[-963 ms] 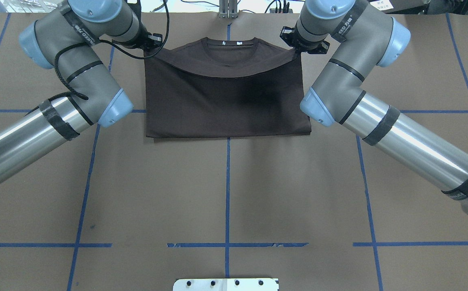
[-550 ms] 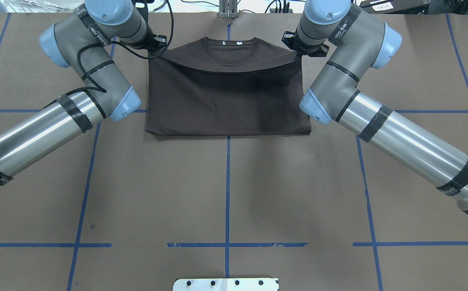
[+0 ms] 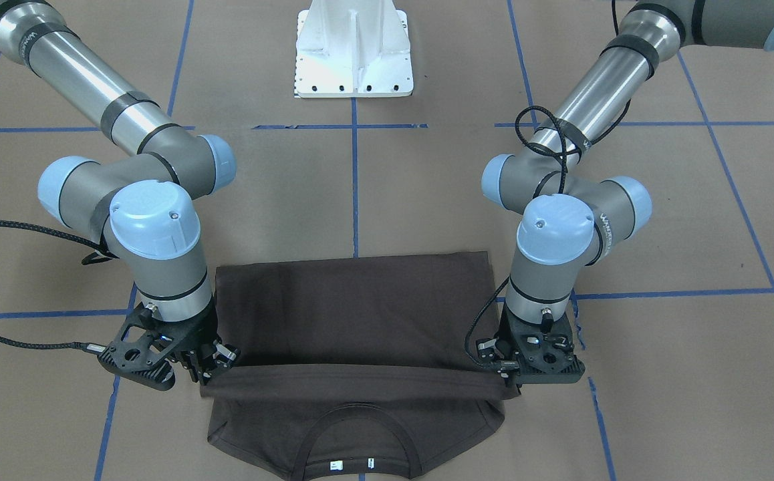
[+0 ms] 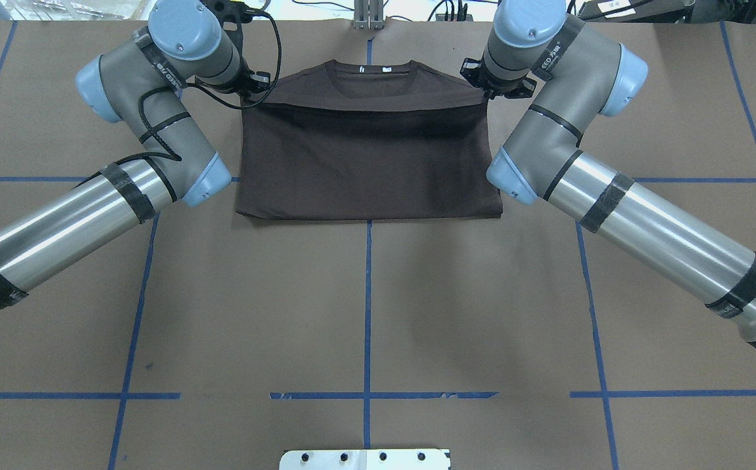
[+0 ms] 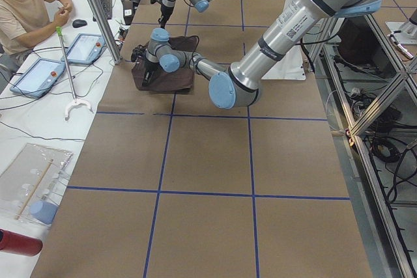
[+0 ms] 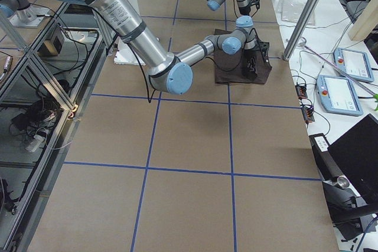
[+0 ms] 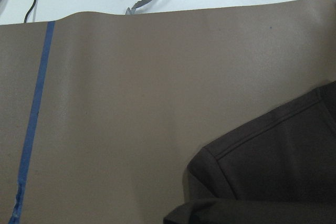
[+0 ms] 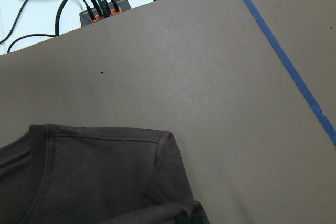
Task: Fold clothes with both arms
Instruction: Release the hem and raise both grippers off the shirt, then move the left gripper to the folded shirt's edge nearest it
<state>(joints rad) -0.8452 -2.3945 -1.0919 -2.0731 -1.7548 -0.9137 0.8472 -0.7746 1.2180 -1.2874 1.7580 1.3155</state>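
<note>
The dark brown T-shirt (image 4: 365, 163) lies at the table's far side with its collar (image 4: 368, 72) pointing away from the robot. Its lower half is doubled over the chest. My left gripper (image 4: 255, 88) is shut on one end of the hem, my right gripper (image 4: 482, 86) on the other. In the front-facing view the hem (image 3: 353, 382) runs straight between the left gripper (image 3: 510, 379) and the right gripper (image 3: 208, 375), just short of the collar (image 3: 353, 441). The wrist views show only the shirt's shoulders, left (image 7: 273, 171) and right (image 8: 94, 177).
The white pedestal base (image 3: 353, 53) stands at the robot's side of the table. Blue tape lines (image 4: 367, 313) cross the brown table cover. An operator (image 5: 26, 11), tablets (image 5: 81, 47) and cables lie beyond the far edge, behind a metal post (image 5: 98, 11).
The hem between the grippers has gone from a sagging curve to a straight line nearer the collar. The left arm has shifted inward toward the shirt.
</note>
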